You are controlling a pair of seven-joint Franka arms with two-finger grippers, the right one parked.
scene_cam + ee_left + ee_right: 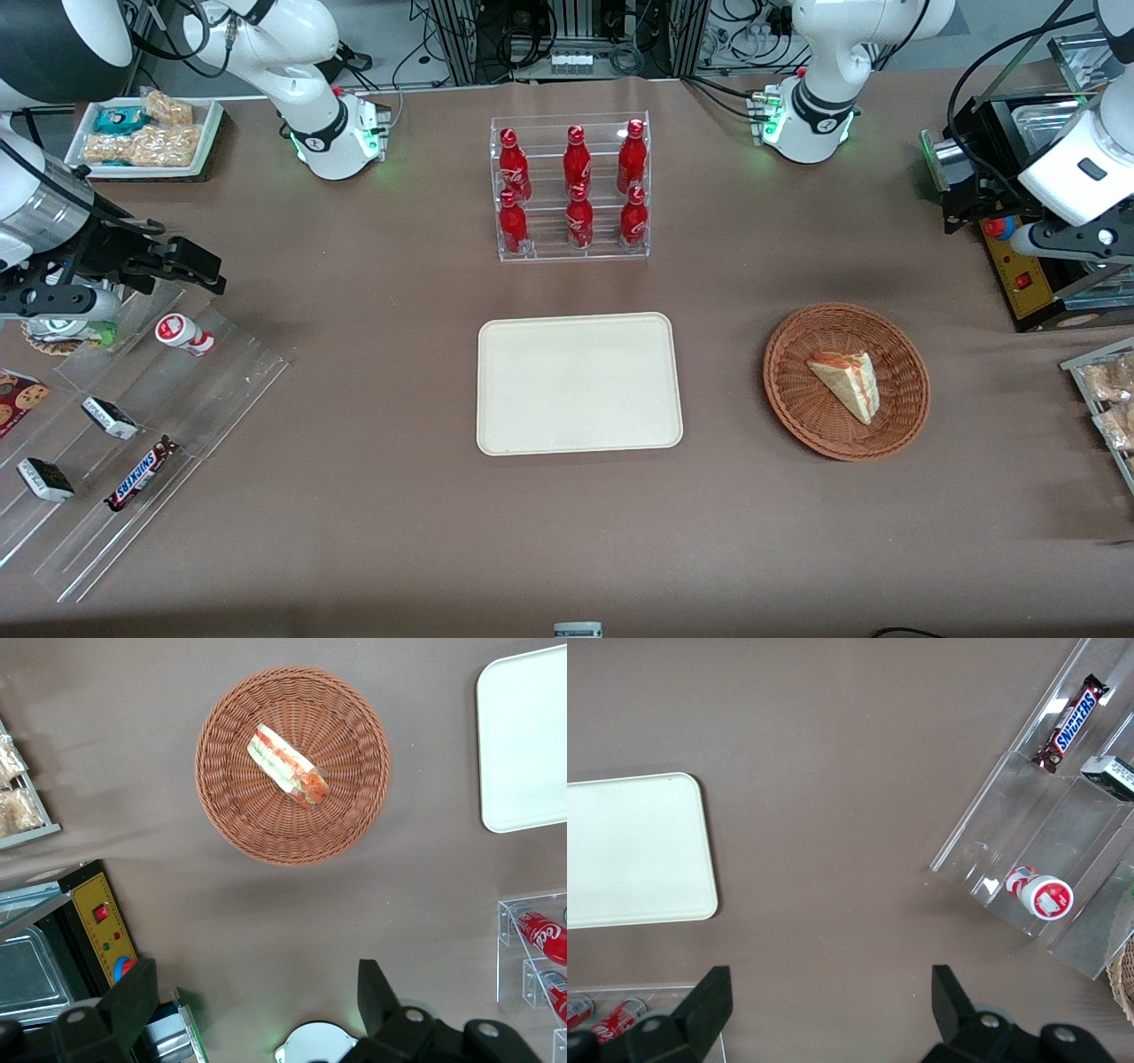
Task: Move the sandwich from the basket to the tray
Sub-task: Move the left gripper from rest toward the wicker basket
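The tool [252, 1001] on the working arm hangs high above the table [372, 532], well clear of everything, with its two fingers [133, 992] spread wide apart and nothing between them. In the front view it sits at the working arm's end of the table [1054, 237], above a black box with a yellow panel [1019, 275].

Nearest to the tool on the table is the basket [846, 381], round and reddish-brown. It lies below the tool and closer to the front camera, not touched by it. The sandwich [846, 383] lies inside the basket, near its middle, on its side, with the orange-red and green layers showing along the cut edge [288, 766].

Farther from the tool, toward the middle of the table, lies the tray [579, 383], cream-coloured and flat. It sits beside the basket with a strip of bare table between them, and nothing lies on it.

About as far from the tool as the tray, but farther from the front camera, a clear rack [571, 188] holds six red bottles [577, 159] upright in two rows.

Farthest from the tool, at the parked arm's end of the table, a clear stepped stand [133, 443] carries a Snickers bar [142, 473].
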